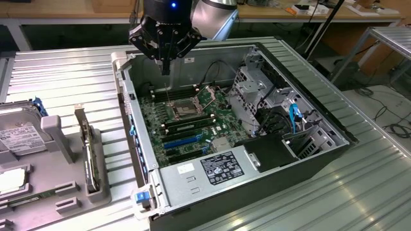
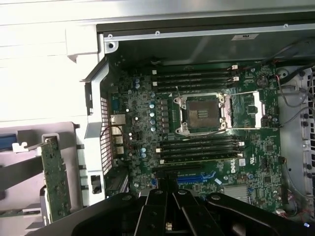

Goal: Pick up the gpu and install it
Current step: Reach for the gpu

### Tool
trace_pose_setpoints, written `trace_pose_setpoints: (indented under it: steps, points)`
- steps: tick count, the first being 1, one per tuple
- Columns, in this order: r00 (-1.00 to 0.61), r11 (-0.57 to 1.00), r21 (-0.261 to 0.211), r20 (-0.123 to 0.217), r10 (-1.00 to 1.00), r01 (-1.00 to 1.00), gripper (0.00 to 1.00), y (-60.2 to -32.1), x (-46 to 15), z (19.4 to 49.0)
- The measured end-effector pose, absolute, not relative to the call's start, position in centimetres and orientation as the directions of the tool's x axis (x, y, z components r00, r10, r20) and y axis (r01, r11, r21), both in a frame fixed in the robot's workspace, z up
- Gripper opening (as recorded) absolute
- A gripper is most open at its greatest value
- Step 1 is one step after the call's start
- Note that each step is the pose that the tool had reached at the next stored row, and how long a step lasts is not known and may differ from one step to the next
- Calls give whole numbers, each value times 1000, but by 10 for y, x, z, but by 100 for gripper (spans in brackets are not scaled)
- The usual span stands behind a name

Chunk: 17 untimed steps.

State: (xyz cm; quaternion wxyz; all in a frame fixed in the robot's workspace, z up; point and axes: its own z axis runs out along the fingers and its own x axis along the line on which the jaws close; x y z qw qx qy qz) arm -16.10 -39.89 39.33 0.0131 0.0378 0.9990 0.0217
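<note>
Grey rack [image 1: 63,168] holds the gpu [image 1: 90,154] upright, well apart from the clenched, empty gripper [image 1: 165,67].

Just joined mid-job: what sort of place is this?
Likely a PC-assembly lab bench: an open black computer case with green motherboard exposed, on a ribbed metal table, beside a grey rack holding the thin dark gpu card.

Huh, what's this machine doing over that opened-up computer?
A robot arm's gripper hangs over the open computer case, above the motherboard, with its fingers closed and nothing in them. The gpu it is meant to install stands upright in a grey holder beside the case, on the exterior view's left, untouched.
</note>
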Motion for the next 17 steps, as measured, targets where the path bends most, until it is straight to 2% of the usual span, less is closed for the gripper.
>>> trace_pose_setpoints:
  steps: [17]
  points:
    - [-997, 996, 44, -24, 76, 75, 11, -399, -186, 393]
